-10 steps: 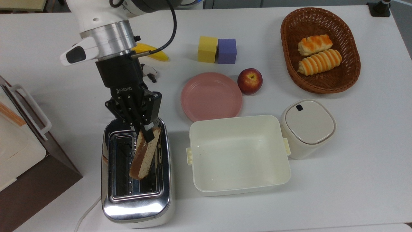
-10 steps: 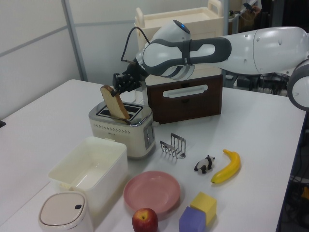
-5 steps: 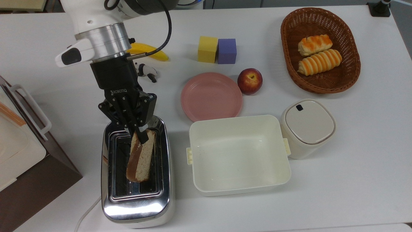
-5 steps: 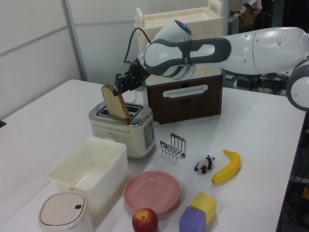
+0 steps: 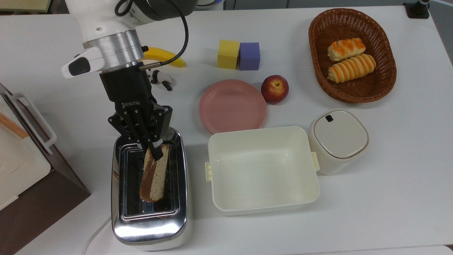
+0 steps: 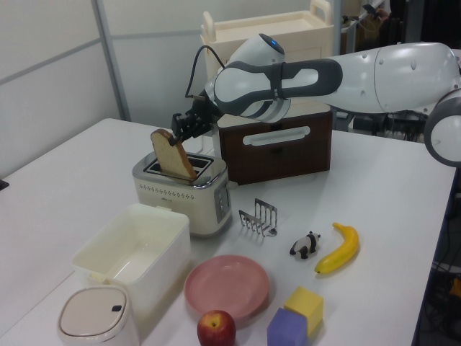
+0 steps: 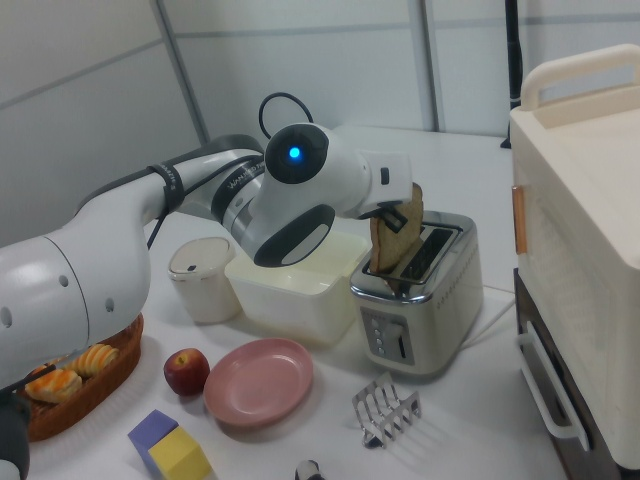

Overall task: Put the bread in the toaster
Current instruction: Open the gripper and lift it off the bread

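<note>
Over the toaster (image 5: 150, 184), jaws clamped on the bread (image 5: 154, 173).
You hold its soft, light top edge; squeeze gently.

Arm stretched high over the bench, pincer pointing down

The pincer (image 5: 153, 150) is clamped on the upper end of the bread (image 5: 154, 174), black fingers (image 5: 158, 149) pressing either face, wrist tilted, white forearm reaching in from the bench's far edge in the top view.
</note>
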